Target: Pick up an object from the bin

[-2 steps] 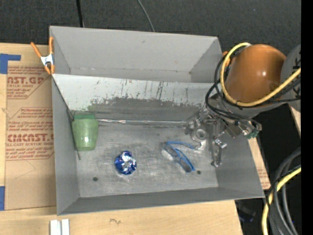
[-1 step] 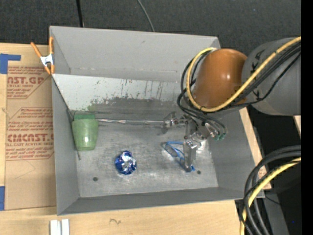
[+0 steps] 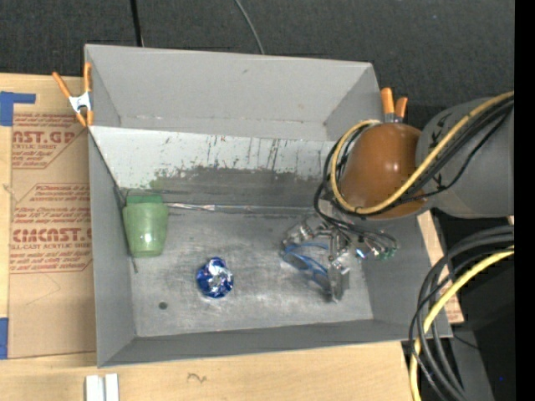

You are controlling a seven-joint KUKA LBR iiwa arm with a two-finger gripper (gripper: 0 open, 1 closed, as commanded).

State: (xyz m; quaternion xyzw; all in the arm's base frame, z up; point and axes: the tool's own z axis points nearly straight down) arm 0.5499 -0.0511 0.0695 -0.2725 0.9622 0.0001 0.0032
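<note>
My gripper [image 3: 338, 281] is low over the right part of the bin floor, under the orange-brown wrist cover. A small blue and clear thing [image 3: 303, 260] lies right against its left side; I cannot make out whether it is gripped or only touched. Left of that, on the floor toward the front, sits a blue and white ball [image 3: 215, 278], well apart from the gripper. A pale green cup [image 3: 146, 222] lies on its side against the left wall.
The arm with its yellow and black cables comes in over the right rim. Bare grey floor stretches between the ball and the gripper and along the back wall.
</note>
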